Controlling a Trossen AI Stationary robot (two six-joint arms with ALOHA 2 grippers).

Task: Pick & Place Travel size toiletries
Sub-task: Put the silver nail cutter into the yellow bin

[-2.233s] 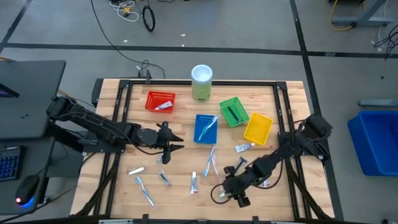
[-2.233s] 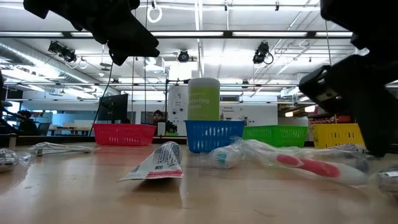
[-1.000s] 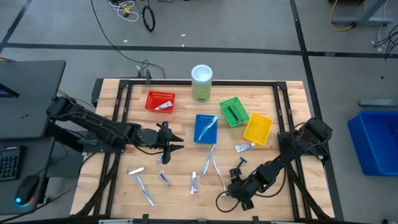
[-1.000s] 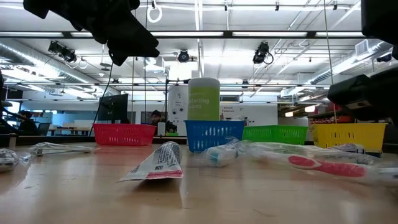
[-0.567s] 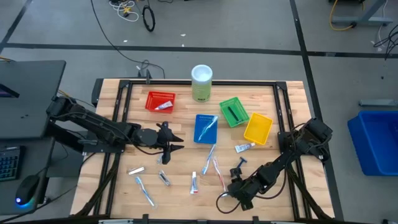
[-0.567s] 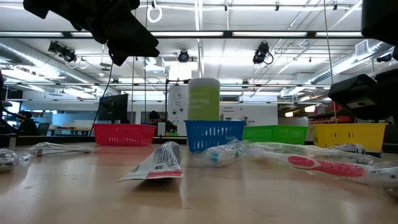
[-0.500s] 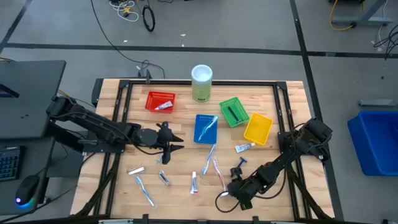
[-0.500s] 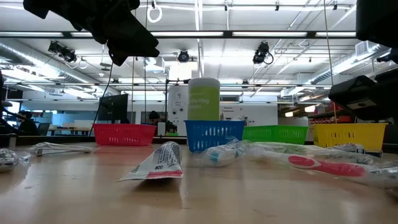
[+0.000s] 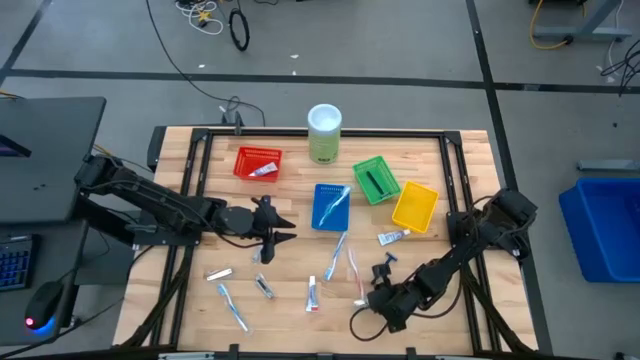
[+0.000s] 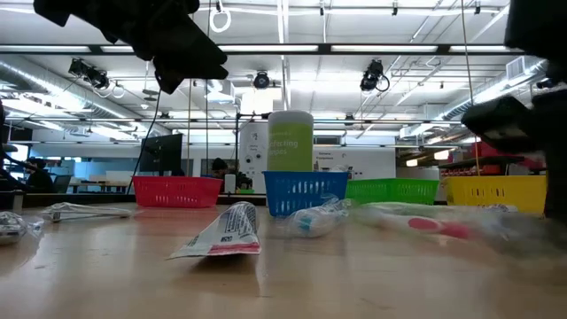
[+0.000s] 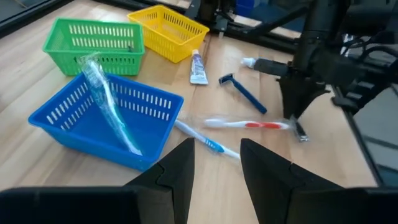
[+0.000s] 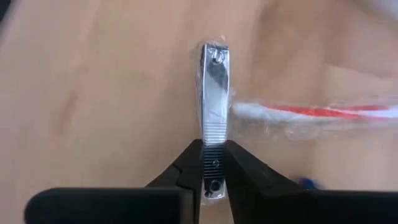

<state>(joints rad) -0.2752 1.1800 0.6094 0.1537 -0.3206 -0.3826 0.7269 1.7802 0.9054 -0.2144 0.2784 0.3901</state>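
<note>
My right gripper point(image 9: 367, 298) is near the table's front edge, right of centre, shut on a silvery nail clipper in clear wrap point(image 12: 213, 99). A red-handled toothbrush point(image 12: 311, 113) in its wrapper lies right beside the clipper. A blue toothbrush point(image 9: 337, 248), a blue razor point(image 11: 244, 93), white tubes point(image 9: 393, 237) point(image 9: 312, 292) and small wrapped items point(image 9: 220, 273) lie flat on the wood. My left gripper point(image 11: 214, 167) hovers open above the table's left middle point(image 9: 268, 236), holding nothing. My right gripper pinches the nail clipper's near end point(image 12: 214, 155) between its two fingers, one on each long side. The fingers lie along the clipper and come steeply from above point(image 11: 295, 118). The rest of the clipper sticks out ahead of the fingertips; whether it is clear of the table I cannot tell.
Red point(image 9: 257, 162), blue point(image 9: 331, 206), green point(image 9: 376, 179) and yellow point(image 9: 415, 206) mesh baskets stand across the table's far half. A pale-green canister with a white lid point(image 9: 324, 133) is at the far edge. Bare wood lies at the front centre.
The red-handled toothbrush beside my right gripper has shifted a little and shows blurred now. My right gripper has moved slightly at the same spot. The left arm has kept still.
</note>
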